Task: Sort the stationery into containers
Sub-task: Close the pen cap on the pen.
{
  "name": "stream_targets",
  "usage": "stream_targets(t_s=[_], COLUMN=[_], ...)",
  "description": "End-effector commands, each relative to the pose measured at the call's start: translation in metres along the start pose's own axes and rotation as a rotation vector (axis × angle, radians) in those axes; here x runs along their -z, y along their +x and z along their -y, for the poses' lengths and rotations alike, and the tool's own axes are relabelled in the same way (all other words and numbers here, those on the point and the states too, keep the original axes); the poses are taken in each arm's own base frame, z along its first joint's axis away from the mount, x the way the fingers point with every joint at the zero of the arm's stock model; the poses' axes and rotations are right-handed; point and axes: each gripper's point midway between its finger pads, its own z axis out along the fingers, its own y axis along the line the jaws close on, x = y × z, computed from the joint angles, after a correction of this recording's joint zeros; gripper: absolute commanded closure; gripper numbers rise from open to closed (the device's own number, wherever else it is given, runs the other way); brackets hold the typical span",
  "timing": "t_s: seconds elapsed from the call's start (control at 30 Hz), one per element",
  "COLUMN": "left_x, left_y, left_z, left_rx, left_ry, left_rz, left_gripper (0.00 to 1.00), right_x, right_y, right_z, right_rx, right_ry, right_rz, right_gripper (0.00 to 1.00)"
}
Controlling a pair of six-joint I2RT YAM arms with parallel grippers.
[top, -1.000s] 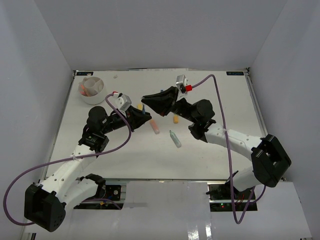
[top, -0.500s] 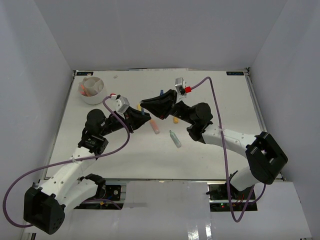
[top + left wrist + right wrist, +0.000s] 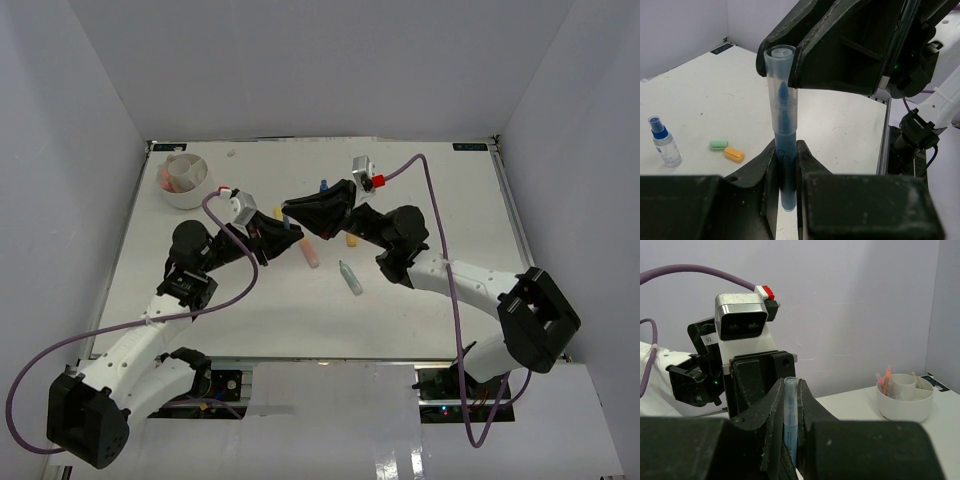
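The white round tub (image 3: 186, 181) with inner dividers stands well apart from the left gripper (image 3: 786, 155), to its left and farther back on the table (image 3: 420, 300). Some pink and orange pens (image 3: 885, 377) stand upright in one of its compartments. The left gripper is closed tight on the lower barrel of a blue marker (image 3: 782, 117), which stands upright between its two fingers, above the table and not touching it. The upper end of this marker is covered by a clear cap (image 3: 779, 65), and the blue tip shows through it. The right gripper (image 3: 791, 390), just beside the left one and facing it, is also closed, and its fingers press on this cap from both sides, so both grippers hold the same marker. On the table just below the two grippers in the top view lies a pink marker (image 3: 311, 255), and a teal marker (image 3: 351, 278) lies more to the right of it. A green eraser (image 3: 718, 144) and an orange eraser (image 3: 734, 154) lie just beside each other near the right gripper. A blue-capped clear bottle (image 3: 663, 142) stands upright beyond them.
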Motion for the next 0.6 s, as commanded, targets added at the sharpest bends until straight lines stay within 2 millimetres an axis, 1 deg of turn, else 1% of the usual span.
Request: stream_targets(t_s=[0.0, 0.13, 0.17, 0.23, 0.27, 0.33, 0.5, 0.57], left_x=[-0.008, -0.012, -0.013, -0.014, -0.014, -0.013, -0.003, 0.001], left_y=[-0.066, -0.082, -0.083, -0.085, -0.084, -0.085, -0.081, -0.082], left_z=[0.004, 0.001, 0.000, -0.002, -0.001, -0.001, -0.010, -0.015], left_rx=[-0.127, -0.170, -0.177, -0.192, -0.195, -0.199, -0.196, -0.194], left_ry=[0.003, -0.004, -0.005, -0.010, -0.005, -0.004, -0.035, -0.053], left_rz=[0.148, 0.167, 0.166, 0.158, 0.155, 0.159, 0.156, 0.164], left_gripper=[1.00, 1.00, 1.00, 1.00, 1.00, 1.00, 1.00, 1.00], right_x=[0.009, 0.016, 0.021, 0.025, 0.031, 0.036, 0.058, 0.066], right_y=[0.024, 0.040, 0.052, 0.061, 0.073, 0.085, 0.121, 0.132], right_z=[-0.003, 0.003, 0.005, 0.007, 0.010, 0.008, 0.008, 0.008], right_rx=[-0.009, -0.012, -0.020, -0.023, -0.032, -0.040, -0.093, -0.104], right_ry=[-0.011, 0.022, 0.033, 0.040, 0.051, 0.034, 0.041, 0.051], right_rz=[-0.115, -0.190, -0.237, -0.278, -0.331, -0.386, -0.521, -0.562], right_gripper=[0.92, 0.92, 0.92, 0.92, 0.92, 0.92, 0.92, 0.92])
